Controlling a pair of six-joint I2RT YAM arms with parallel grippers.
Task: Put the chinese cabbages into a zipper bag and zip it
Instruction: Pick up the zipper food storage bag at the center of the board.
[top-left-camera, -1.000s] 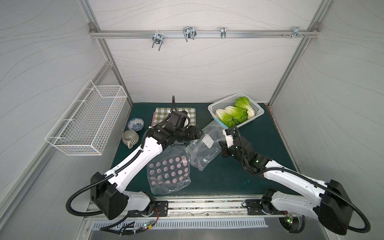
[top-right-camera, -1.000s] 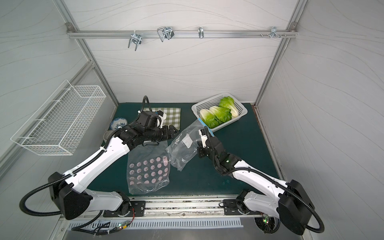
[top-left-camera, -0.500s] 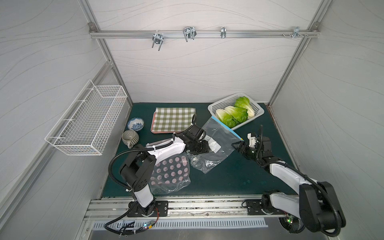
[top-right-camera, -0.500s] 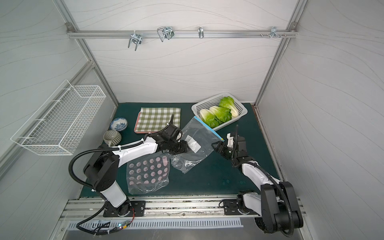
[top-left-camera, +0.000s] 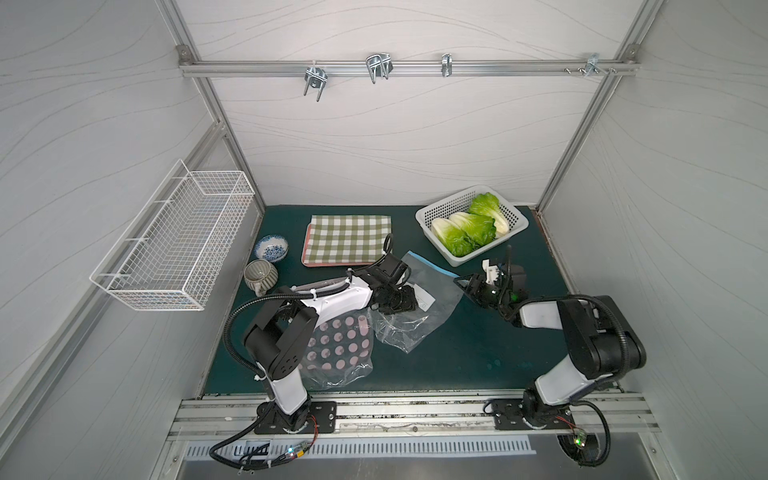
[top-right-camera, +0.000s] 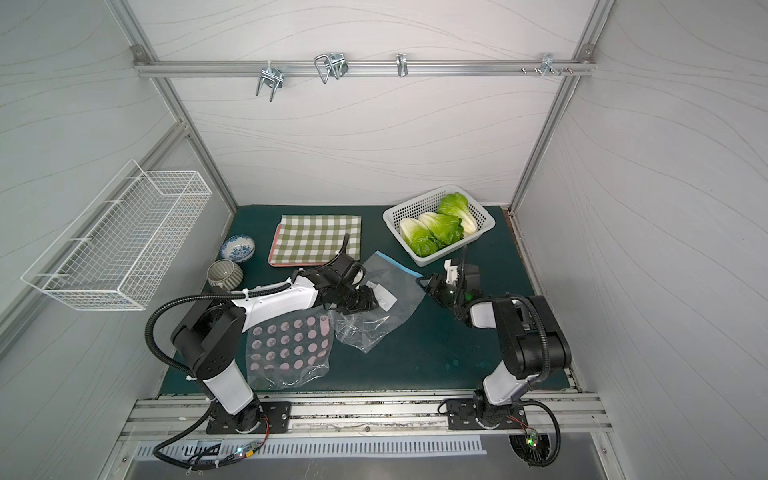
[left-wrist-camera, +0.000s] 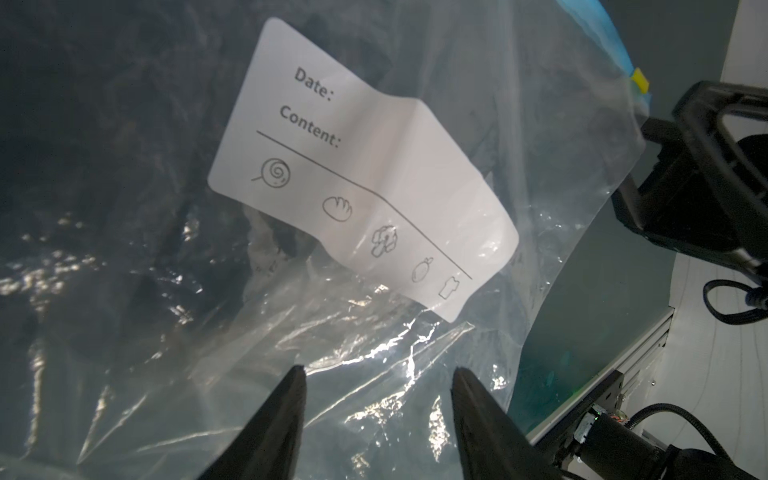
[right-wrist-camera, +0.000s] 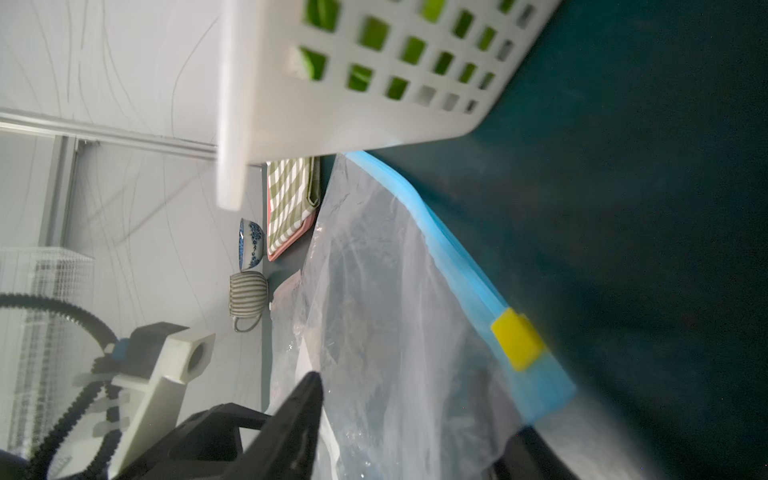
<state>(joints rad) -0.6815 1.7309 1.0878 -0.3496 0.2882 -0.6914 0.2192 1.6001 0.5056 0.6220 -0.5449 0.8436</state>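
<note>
Three chinese cabbages (top-left-camera: 465, 232) (top-right-camera: 436, 230) lie in a white perforated basket (top-left-camera: 482, 255) at the back right. The clear zipper bag (top-left-camera: 444, 303) (top-right-camera: 405, 299) lies crumpled on the green mat, with a blue zip strip (right-wrist-camera: 449, 249), a yellow slider (right-wrist-camera: 517, 340) and a white label (left-wrist-camera: 365, 166). My left gripper (top-left-camera: 405, 305) (left-wrist-camera: 376, 370) rests low over the bag's middle, open, with film under its tips. My right gripper (top-left-camera: 461, 284) (right-wrist-camera: 415, 405) is open at the bag's corner by the slider; the film lies between its fingers.
A second clear bag with pink dots (top-left-camera: 336, 345) lies at the front left under the left arm. A checked cloth (top-left-camera: 347, 239), a blue-patterned bowl (top-left-camera: 272, 248) and a ribbed grey cup (top-left-camera: 259, 276) sit at the back left. A wire basket (top-left-camera: 174, 245) hangs on the left wall.
The right gripper let go of the bag, swung right, then came back to the zip corner. The bag dropped flatter on the mat. The left arm folded back and its gripper lowered onto the bag.
</note>
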